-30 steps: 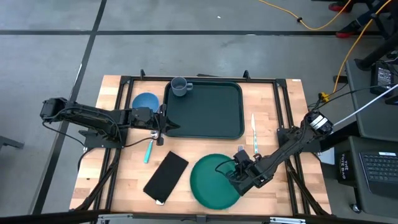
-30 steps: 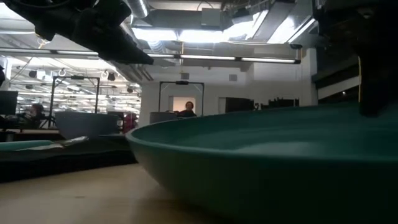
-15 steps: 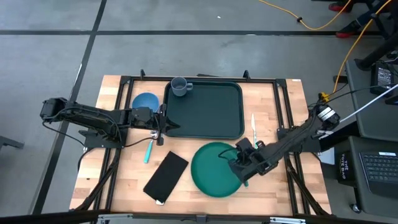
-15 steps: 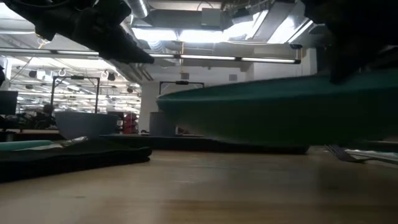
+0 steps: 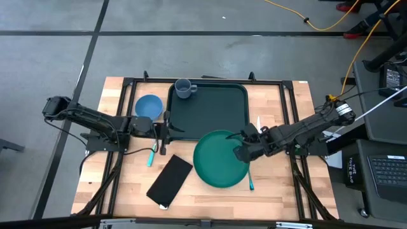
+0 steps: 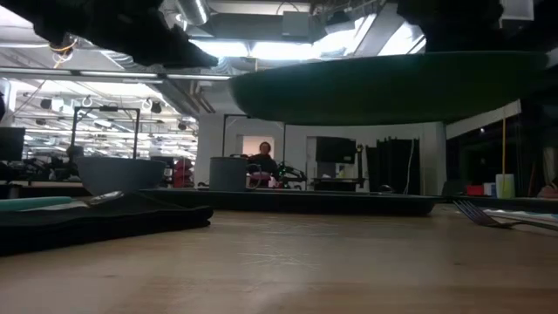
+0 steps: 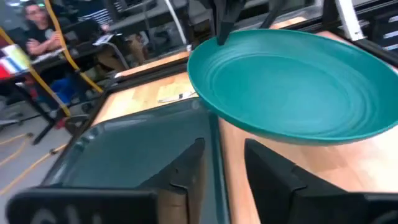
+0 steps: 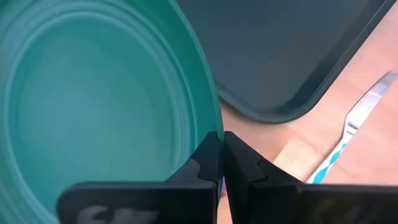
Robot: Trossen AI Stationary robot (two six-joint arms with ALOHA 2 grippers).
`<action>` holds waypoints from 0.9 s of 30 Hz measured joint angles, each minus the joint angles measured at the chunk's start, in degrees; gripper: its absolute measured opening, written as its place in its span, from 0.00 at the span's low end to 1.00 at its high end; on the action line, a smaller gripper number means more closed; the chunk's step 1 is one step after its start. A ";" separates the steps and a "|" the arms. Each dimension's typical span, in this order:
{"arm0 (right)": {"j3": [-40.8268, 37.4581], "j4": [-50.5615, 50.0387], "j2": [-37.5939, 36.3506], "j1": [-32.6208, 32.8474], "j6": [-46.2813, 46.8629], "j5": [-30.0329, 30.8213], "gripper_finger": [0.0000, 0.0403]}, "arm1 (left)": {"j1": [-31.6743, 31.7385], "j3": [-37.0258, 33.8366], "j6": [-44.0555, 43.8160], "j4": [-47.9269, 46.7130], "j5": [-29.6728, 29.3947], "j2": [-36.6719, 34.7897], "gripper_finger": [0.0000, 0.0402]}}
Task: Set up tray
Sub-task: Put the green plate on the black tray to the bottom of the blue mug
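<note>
The large dark green rectangular plastic tray (image 5: pixel 208 112) lies flat at the back middle of the wooden tabletop (image 5: pixel 280 191), a grey mug (image 5: pixel 184 88) on its far left corner. The right gripper (image 5: pixel 242 151) has its jaws pinched shut on the rim of a round teal plastic plate (image 5: pixel 219 159), held clear above the tabletop with its far edge over the tray's near rim. The left gripper (image 5: pixel 163 129), jaws parted and empty, sits at the tray's left edge. Gripped by one thin edge, the plate could tilt or slip out; carried low, it might clip the raised rim and shove the tray.
</note>
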 joint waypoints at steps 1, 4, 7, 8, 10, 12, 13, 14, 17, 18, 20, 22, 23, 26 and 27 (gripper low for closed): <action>0.00 0.00 -0.04 -0.69 -1.09 -0.07 0.02 | -1.04 0.55 0.00 -0.24 -1.82 0.09 0.29; 0.00 0.01 0.00 -3.03 -4.21 -1.63 0.02 | -4.16 2.79 0.34 -1.31 -4.88 1.11 0.34; 0.00 0.20 0.00 -5.48 -6.80 -2.96 0.02 | -7.23 5.84 1.81 -4.29 -7.48 3.24 0.37; 0.00 0.20 0.00 -6.23 -7.60 -3.13 0.02 | -8.24 6.90 2.11 -5.57 -8.84 4.25 0.37; 0.00 0.20 -0.11 -7.71 -9.30 -3.86 0.02 | -10.27 8.96 2.52 -8.69 -11.63 6.59 0.38; 0.00 0.61 -0.22 -9.25 -10.79 -4.94 0.02 | -12.22 11.01 3.70 -11.77 -14.04 9.39 0.38; 0.00 0.83 -0.22 -9.88 -11.71 -5.45 0.02 | -13.22 12.03 4.11 -13.23 -15.02 10.80 0.38; 0.00 0.90 -0.22 -10.54 -12.42 -5.98 0.02 | -14.12 13.09 4.52 -14.41 -15.84 12.17 0.38; 0.00 1.02 -0.22 -12.32 -14.61 -6.81 0.02 | -16.77 16.59 5.35 -16.99 -17.12 15.94 0.38; 0.00 1.19 -0.22 -12.84 -15.11 -6.91 0.02 | -17.72 17.77 5.80 -17.43 -17.54 17.09 0.38; 0.01 1.28 -0.22 -13.84 -16.19 -7.73 0.02 | -19.59 20.42 7.00 -19.04 -18.39 19.47 0.38; 0.00 1.85 -0.26 -14.52 -17.01 -8.32 0.02 | -21.19 23.01 7.70 -21.77 -19.84 21.64 0.38; 0.00 2.45 -0.26 -14.85 -17.80 -8.66 0.02 | -21.74 24.56 7.91 -23.07 -20.46 23.11 0.38; 0.01 4.55 -0.29 -15.44 -19.50 -10.22 0.02 | -22.99 28.50 6.76 -27.93 -21.89 27.06 0.38; 0.01 5.10 -0.29 -15.64 -19.79 -10.53 0.02 | -23.21 29.87 6.31 -29.20 -21.88 28.44 0.38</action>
